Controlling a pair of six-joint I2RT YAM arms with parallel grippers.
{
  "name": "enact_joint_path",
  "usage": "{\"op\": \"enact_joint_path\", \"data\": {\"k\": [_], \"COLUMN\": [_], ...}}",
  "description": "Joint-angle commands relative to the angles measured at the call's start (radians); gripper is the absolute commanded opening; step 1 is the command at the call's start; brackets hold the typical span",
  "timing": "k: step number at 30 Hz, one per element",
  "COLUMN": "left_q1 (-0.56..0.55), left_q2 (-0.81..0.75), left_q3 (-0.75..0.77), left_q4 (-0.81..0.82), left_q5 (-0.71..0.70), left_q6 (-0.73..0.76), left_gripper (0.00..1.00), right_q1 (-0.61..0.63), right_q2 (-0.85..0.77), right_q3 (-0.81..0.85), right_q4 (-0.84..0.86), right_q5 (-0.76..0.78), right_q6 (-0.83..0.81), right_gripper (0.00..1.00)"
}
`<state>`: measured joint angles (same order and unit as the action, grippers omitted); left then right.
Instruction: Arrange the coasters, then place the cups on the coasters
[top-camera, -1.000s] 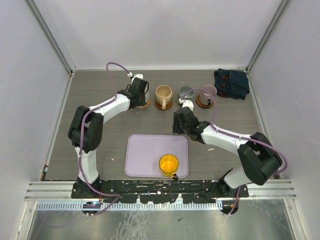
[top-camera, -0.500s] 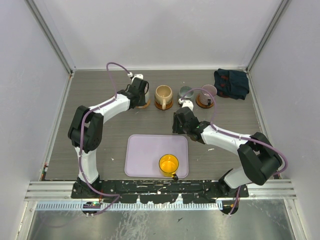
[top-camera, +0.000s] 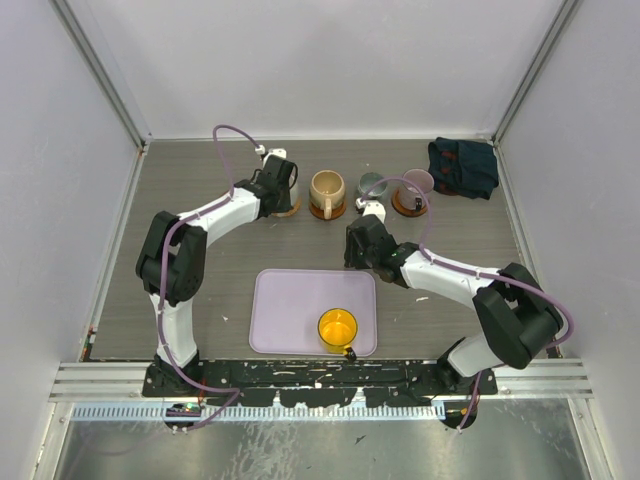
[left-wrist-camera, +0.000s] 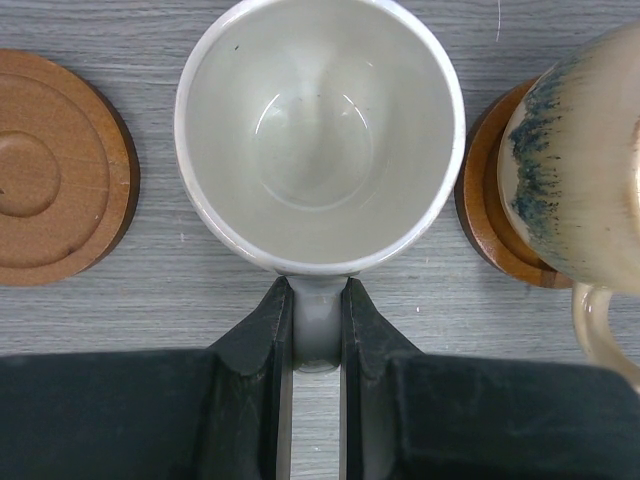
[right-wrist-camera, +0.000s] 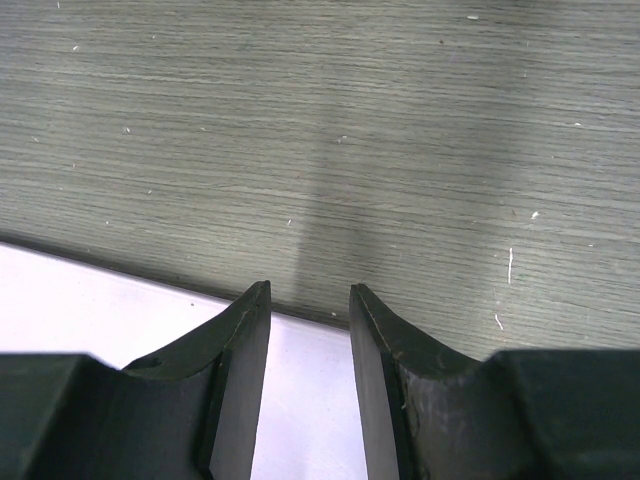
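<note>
the white cup (left-wrist-camera: 315, 130) was gripped by its handle in the left claw (left-wrist-camera: 317, 290), between a bare coaster (left-wrist-camera: 50, 170) and the tan cup (left-wrist-camera: 575, 170). the right claw (right-wrist-camera: 308, 295) was held open and empty over the edge of the purple tray (right-wrist-camera: 100, 310).

Five cups: one yellow cup (top-camera: 338, 326), one cream cup (left-wrist-camera: 320, 130), one tan cup (top-camera: 326, 187), one grey-green cup (top-camera: 373, 184) and one mauve cup (top-camera: 419, 180).

From above, three coasters show as brown rims: a first coaster (top-camera: 330, 212) under the tan cup, a second coaster (top-camera: 288, 211) by the cream cup, and a third coaster (top-camera: 408, 208) under the mauve cup. The left wrist view shows two, a bare coaster (left-wrist-camera: 50, 170) and the one under the tan cup. Whether the bare one is among those three I cannot tell.

One tray (top-camera: 300, 300). One dark cloth (top-camera: 463, 166). Two arms, the left arm (top-camera: 215, 215) and the right arm (top-camera: 450, 272). One tabletop (top-camera: 200, 180).
</note>
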<state>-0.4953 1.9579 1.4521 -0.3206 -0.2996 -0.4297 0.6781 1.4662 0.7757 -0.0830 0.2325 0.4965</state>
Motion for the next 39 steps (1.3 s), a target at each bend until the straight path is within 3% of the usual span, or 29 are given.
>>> {"op": "enact_joint_path", "data": {"k": [1, 7, 9, 11, 20, 28, 39], "left_q1": [0.006, 0.005, 0.006, 0.006, 0.006, 0.000, -0.103], "left_q2": [-0.049, -0.060, -0.068, -0.072, -0.116, -0.268, -0.574], "left_q3": [0.014, -0.007, -0.015, -0.019, -0.063, -0.152, -0.402], "left_q4": [0.083, 0.086, 0.085, 0.081, 0.082, 0.096, 0.019], "left_q5": [-0.029, -0.034, -0.037, -0.042, -0.045, -0.035, -0.034], "left_q6": [-0.005, -0.012, -0.014, -0.015, -0.032, -0.017, 0.043], "left_gripper": [0.00, 0.30, 0.45, 0.52, 0.55, 0.70, 0.72], "right_q1": [0.005, 0.009, 0.009, 0.012, 0.023, 0.036, 0.162], "right_q2": [-0.004, -0.003, -0.003, -0.001, 0.000, -0.043, -0.292], "right_q3": [0.015, 0.015, 0.014, 0.014, 0.020, 0.021, -0.037], "right_q4": [0.040, 0.038, 0.038, 0.037, 0.036, -0.007, -0.301], "right_q5": [-0.003, -0.001, -0.001, -0.001, 0.003, 0.025, 0.153], "right_q6": [0.010, 0.012, 0.012, 0.013, 0.015, 0.013, 0.059], "right_gripper": [0.43, 0.43, 0.43, 0.43, 0.43, 0.43, 0.38]}}
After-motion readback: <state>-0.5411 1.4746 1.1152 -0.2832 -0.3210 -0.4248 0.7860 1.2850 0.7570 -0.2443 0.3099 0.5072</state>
